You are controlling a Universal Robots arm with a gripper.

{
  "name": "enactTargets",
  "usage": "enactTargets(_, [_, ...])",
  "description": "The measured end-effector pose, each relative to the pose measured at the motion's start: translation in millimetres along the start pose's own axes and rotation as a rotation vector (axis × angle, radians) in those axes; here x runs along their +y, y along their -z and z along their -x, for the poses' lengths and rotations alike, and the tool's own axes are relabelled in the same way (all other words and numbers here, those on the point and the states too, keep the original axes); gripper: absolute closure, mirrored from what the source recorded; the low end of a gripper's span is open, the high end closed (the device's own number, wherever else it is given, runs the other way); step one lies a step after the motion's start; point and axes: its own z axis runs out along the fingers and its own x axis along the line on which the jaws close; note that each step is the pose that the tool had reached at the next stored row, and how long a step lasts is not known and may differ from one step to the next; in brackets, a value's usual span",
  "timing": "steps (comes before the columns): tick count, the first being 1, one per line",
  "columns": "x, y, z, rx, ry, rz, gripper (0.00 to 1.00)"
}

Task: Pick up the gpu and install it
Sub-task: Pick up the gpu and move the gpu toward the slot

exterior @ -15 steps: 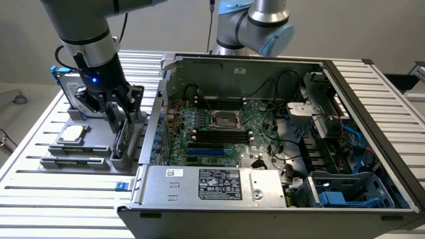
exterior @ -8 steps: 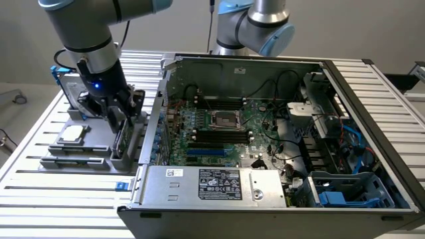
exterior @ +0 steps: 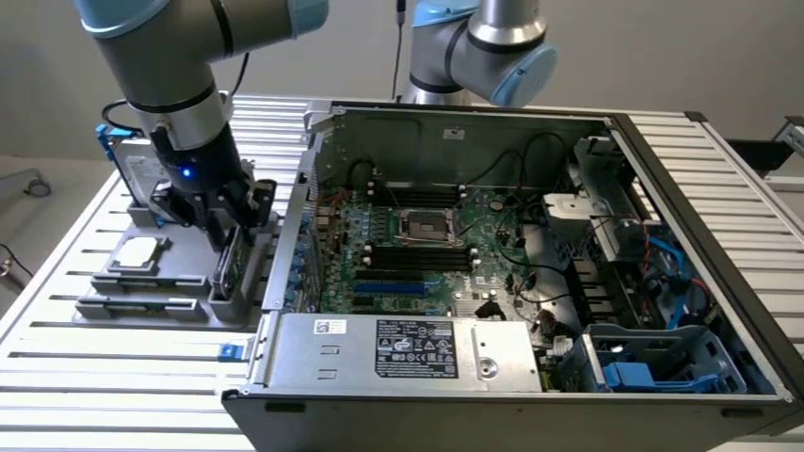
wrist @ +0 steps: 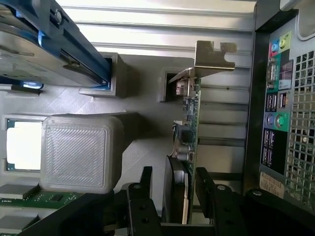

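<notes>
1. Wrist view: the gpu [wrist: 191,123] is seen standing on its edge in a slot of the gray holder [wrist: 147,128], with the silver bracket [wrist: 212,55] at the end far from the gripper [wrist: 176,196].
2. The gripper is held just above the holder with its jaws spread, and the fingers [wrist: 206,194] are placed on either side of the card. Contact is not seen.
3. The long axis of the card is laid along the gap between the jaws, so its broad faces are turned toward the fingers.

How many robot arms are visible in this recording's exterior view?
2. One arm hangs over the grey parts holder at the exterior view's left; a second arm stands behind the open computer case.
</notes>
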Motion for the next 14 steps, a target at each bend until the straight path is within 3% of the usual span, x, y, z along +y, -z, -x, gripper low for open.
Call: enactTargets(14, [1.6,-0.8,2.0,-0.0022,-0.043,-0.0003,0.52])
